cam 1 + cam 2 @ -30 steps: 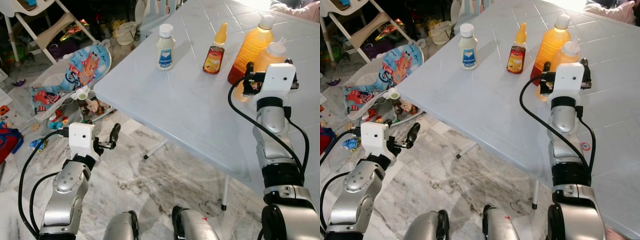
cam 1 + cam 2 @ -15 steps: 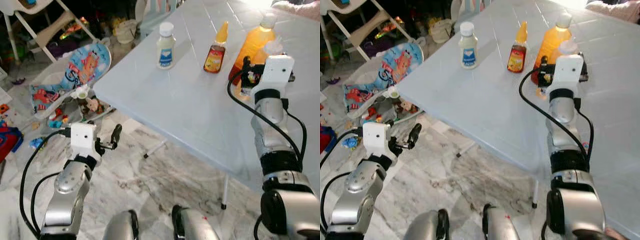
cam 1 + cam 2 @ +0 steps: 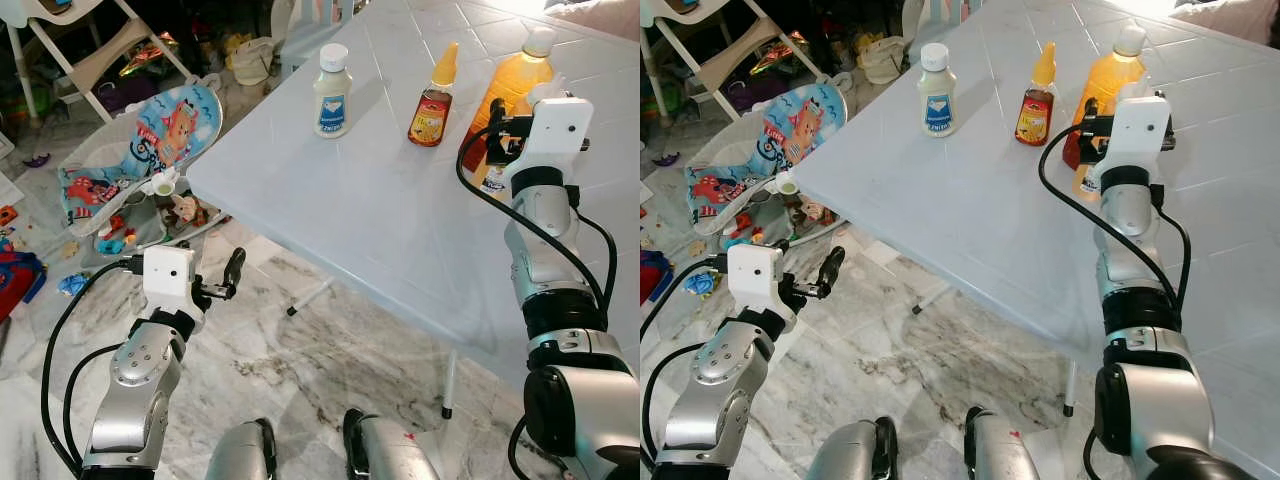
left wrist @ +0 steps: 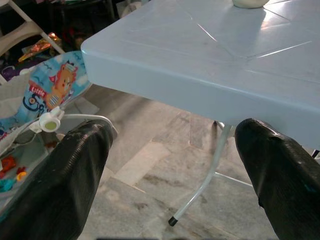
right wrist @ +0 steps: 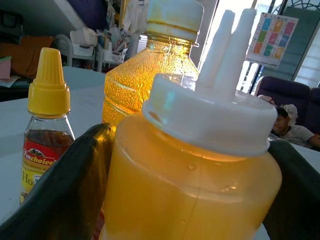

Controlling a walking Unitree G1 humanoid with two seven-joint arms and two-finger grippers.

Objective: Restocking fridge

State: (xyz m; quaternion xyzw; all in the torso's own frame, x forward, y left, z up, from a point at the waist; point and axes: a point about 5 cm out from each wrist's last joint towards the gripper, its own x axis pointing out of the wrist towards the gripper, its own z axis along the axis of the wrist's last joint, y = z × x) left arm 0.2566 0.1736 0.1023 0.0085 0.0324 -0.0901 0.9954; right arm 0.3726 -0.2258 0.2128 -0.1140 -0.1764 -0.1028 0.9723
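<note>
Clutter on the marble floor [image 3: 300,350] beside the table [image 3: 380,210].
A colourful baby bouncer [image 3: 150,140] lies near the table's corner, toys [image 3: 110,240] scattered just beside it; a high chair [image 3: 70,40] stands behind.

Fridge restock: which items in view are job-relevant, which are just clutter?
Job:
squeeze bottle, between the right gripper fingers
juice bottle
syrup bottle
mayo bottle
table they stand on

Clutter:
baby bouncer
toys on floor
high chair

Right arm [image 3: 540,230] outstretched, left arm [image 3: 140,370] low.
</note>
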